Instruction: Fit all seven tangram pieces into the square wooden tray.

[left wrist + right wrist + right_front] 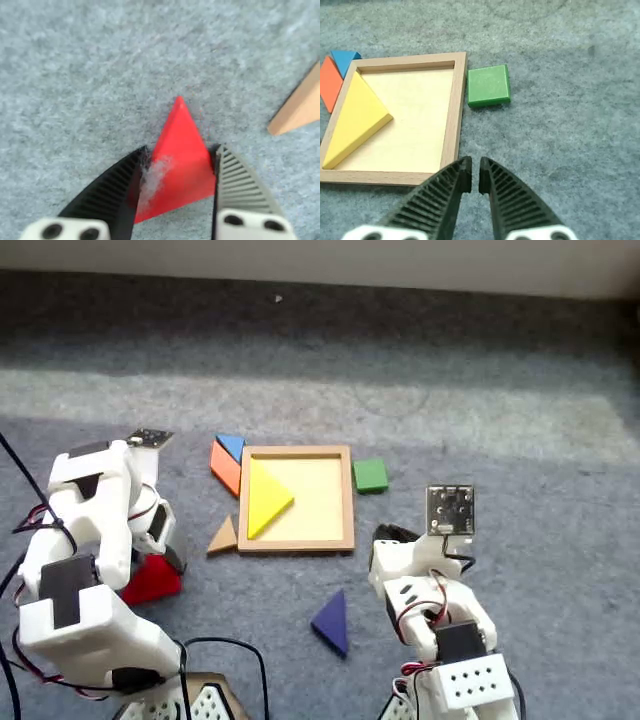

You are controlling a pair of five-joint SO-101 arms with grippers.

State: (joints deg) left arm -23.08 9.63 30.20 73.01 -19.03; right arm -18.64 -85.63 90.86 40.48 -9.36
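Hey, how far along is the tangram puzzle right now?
Done: only the yellow triangle lies in the wooden tray. In hand: the left gripper clamps the red triangle. Still to place: green square, orange piece, light blue triangle, tan triangle and dark blue triangle, all outside.

Counter (520,490) was noted as flecked grey-blue, with a paler band across the far part. Tray (454,112) was logged as light natural wood with a pale yellowish floor. Pieces were recorded as: yellow triangle (263,498), orange piece (226,470), blue piece (232,445), green square (370,475), tan triangle (224,536), dark blue triangle (333,621), red triangle (179,160) with a whitish fuzzy patch. Left hand (181,148) was seen with one black and one grey ribbed finger. Right hand (474,167) was seen with black ribbed fingers. Arms (440,600) were marked white with black parts and red and black wires.
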